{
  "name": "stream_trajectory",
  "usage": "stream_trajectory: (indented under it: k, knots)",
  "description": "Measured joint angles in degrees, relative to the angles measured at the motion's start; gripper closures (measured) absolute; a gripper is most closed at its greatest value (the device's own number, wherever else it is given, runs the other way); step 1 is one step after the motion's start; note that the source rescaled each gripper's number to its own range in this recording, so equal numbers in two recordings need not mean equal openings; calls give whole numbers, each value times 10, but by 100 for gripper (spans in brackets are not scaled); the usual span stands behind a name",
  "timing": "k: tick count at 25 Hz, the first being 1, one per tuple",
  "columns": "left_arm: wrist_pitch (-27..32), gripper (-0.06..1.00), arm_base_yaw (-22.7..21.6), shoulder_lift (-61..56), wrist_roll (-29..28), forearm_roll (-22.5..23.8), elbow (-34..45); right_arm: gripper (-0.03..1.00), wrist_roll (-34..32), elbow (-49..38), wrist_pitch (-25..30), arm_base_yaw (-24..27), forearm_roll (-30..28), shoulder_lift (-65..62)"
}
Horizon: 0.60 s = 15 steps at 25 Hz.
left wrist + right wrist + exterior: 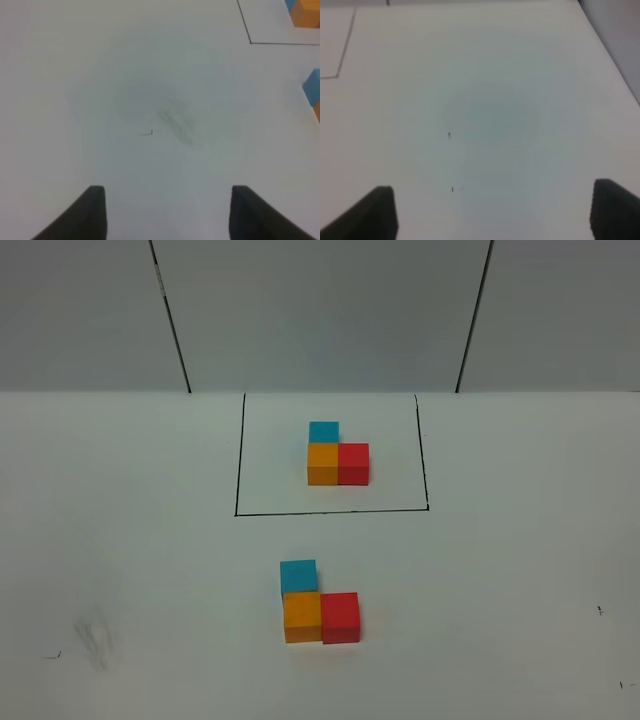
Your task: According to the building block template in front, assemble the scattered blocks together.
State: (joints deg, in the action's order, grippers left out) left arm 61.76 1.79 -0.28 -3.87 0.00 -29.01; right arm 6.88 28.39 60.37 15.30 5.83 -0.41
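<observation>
The building block template (337,455) sits inside a thin black rectangle (330,511): a blue cube behind an orange one, and a red one to the orange cube's right. In front of it, the scattered blocks stand touching in the same L: blue (298,575), orange (301,615), red (340,616). Neither gripper shows in the exterior high view. The left gripper (167,212) is open over bare table, with the unframed blue cube (313,87) at the picture's edge. The right gripper (495,210) is open wide over bare table, with no block near it.
A grey smudge (95,640) marks the white table at the front left, and small pen marks (600,611) dot the right. Grey wall panels stand behind the table. The table's edge (607,50) runs past the right gripper.
</observation>
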Motion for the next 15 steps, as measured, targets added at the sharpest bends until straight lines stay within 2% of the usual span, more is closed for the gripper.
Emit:
stream_trajectory:
  k: [5,12,15]
  knots:
    - [0,73,0,0,-1,0,0,27,-5,-1,0,-3,-2,0]
    - [0,73,0,0,-1,0,0,27,-7,-2,0,-109,-3,0]
    - [0,73,0,0,-1,0,0,27,-8,-2,0,-120,-3,0]
